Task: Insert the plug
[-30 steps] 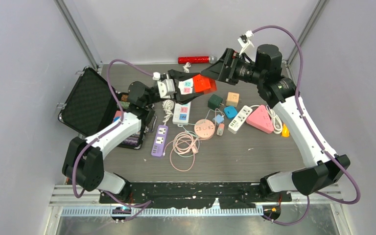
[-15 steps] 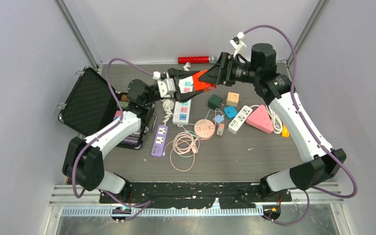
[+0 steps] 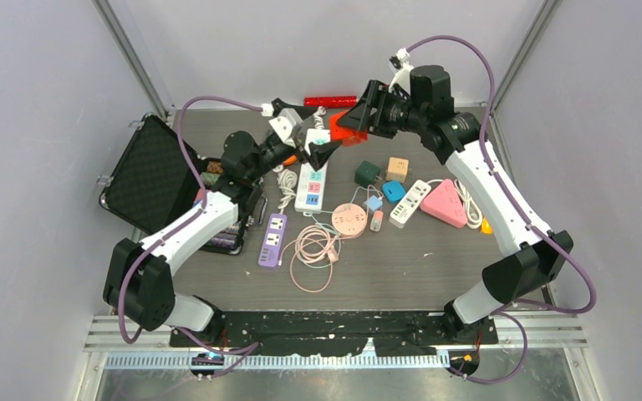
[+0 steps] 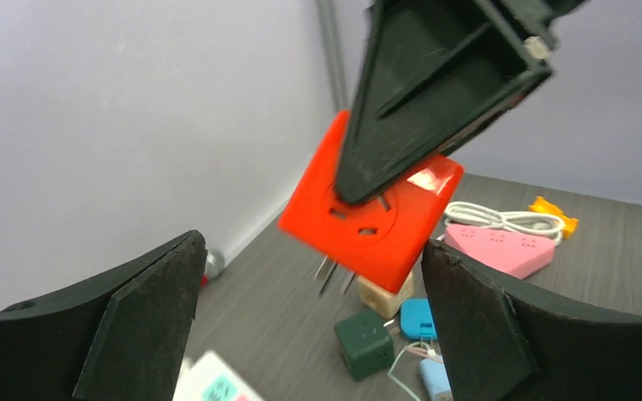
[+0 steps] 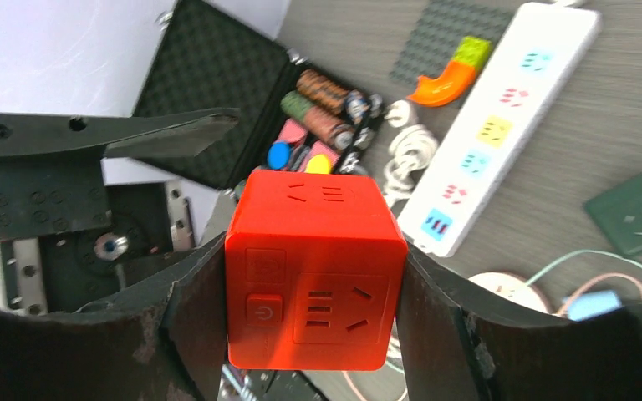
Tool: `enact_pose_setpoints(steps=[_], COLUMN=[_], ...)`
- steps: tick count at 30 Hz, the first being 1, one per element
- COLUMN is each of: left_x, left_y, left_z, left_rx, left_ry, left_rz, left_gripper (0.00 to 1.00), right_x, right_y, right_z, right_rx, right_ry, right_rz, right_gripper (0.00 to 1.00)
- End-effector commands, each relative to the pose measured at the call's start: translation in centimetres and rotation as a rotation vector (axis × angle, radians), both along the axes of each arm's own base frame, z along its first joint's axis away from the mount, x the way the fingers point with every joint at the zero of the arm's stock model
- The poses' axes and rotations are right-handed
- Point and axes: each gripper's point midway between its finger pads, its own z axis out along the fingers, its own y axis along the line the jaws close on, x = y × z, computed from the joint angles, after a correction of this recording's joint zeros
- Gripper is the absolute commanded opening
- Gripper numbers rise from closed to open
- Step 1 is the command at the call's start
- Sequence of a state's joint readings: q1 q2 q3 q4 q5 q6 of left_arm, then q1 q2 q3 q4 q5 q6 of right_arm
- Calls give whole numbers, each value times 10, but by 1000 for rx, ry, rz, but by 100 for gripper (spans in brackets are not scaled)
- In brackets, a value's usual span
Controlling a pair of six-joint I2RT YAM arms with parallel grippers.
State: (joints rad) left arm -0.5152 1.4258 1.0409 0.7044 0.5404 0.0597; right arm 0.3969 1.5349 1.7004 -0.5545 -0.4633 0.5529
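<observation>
The plug is a red cube [image 5: 313, 276] with sockets and a power button on its faces. My right gripper [image 5: 313, 288] is shut on its two sides and holds it in the air over the back of the table [image 3: 344, 127]. In the left wrist view the red cube [image 4: 368, 221] shows metal prongs [image 4: 334, 276] pointing down. My left gripper [image 4: 313, 251] is open just below and to the left of it, with nothing between the fingers [image 3: 313, 138]. A long white power strip [image 3: 310, 185] lies flat on the table under both grippers [image 5: 493, 125].
An open black case [image 3: 146, 175] with batteries sits at the left. A purple strip [image 3: 272, 240], a round pink socket [image 3: 350, 219] with coiled cable, green [image 3: 367, 173], beige [image 3: 398, 167] and blue [image 3: 394, 190] cubes, a pink triangular strip [image 3: 447, 202] and a red cylinder [image 3: 330, 101] lie around.
My left gripper opened and let go of the red cube. My right gripper closed on the red cube.
</observation>
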Motion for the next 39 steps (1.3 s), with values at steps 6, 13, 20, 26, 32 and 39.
enact_pose_setpoints(steps=[6, 13, 20, 26, 32, 39], left_x=[42, 50, 54, 36, 27, 49], left_y=[85, 133, 131, 136, 121, 70], left_z=[-44, -76, -111, -134, -161, -189], left_rx=[-65, -43, -11, 28, 45, 90], left_ry=[305, 462, 690, 811, 955, 1111], left_rz=[461, 687, 718, 724, 663, 535], left_gripper=[100, 100, 92, 89, 89, 85], right_x=[63, 105, 135, 149, 162, 155], right_y=[-32, 2, 40, 46, 55, 21], right_z=[-42, -82, -121, -149, -170, -146], right_rx=[-322, -430, -428, -450, -469, -488], right_ry=[-14, 14, 13, 28, 19, 21], right_rz=[-355, -396, -428, -492, -482, -537], right_gripper=[6, 6, 6, 5, 5, 5])
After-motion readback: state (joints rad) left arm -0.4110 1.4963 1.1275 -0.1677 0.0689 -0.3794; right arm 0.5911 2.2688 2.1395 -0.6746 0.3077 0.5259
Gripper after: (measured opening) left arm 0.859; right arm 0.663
